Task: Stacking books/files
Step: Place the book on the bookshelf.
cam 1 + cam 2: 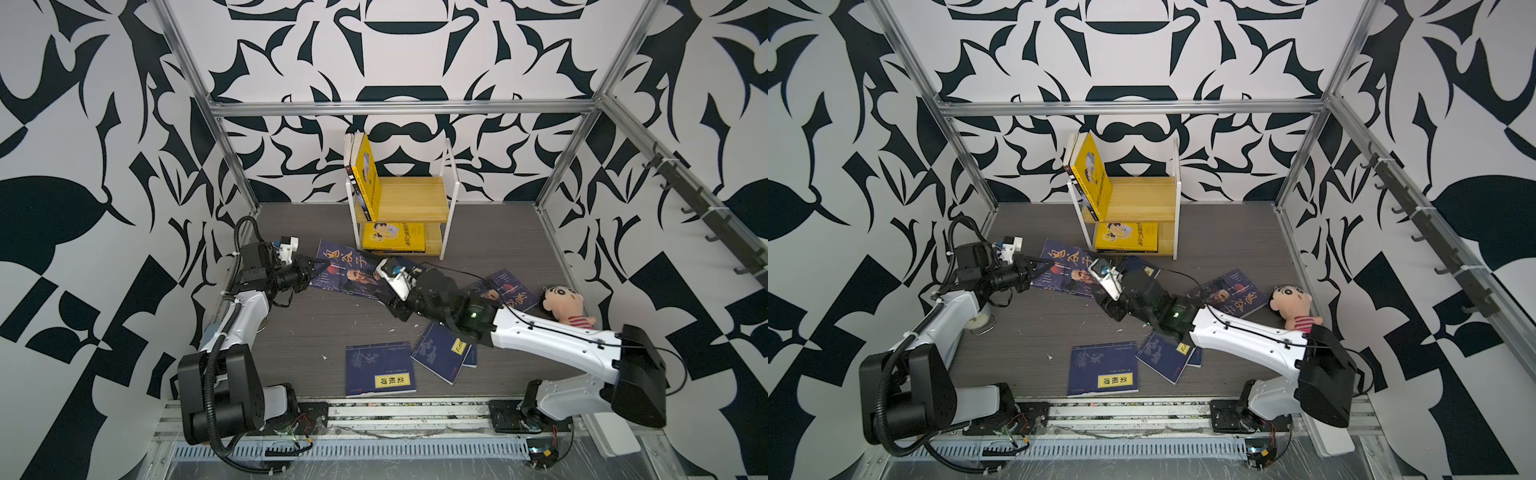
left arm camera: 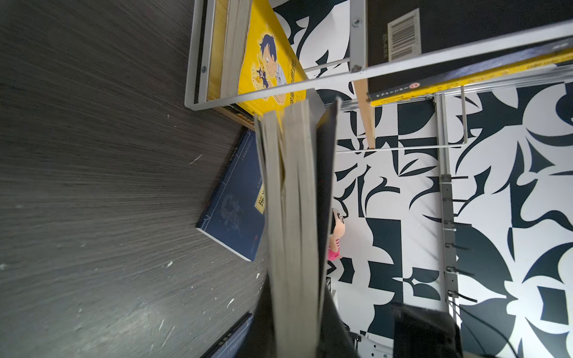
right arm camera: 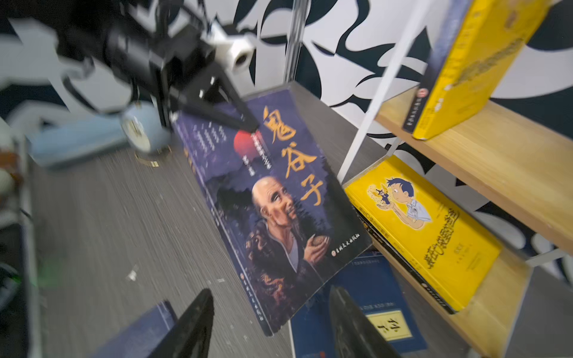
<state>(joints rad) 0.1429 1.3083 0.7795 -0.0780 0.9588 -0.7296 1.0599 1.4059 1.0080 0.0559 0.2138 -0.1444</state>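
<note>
The left gripper [image 3: 248, 125] is clamped on the top edge of the old-man book [image 3: 279, 217], which tilts above the table [image 1: 299, 332] beside the shelf [image 1: 419, 199]. The right gripper [image 3: 269, 313] stands apart, empty, near its lower edge. It looks like a thick, fairly stiff paperback, unlikely to sag.

Wooden shelf [image 1: 415, 199] at the back, plush doll [image 1: 559, 301] far right
</note>
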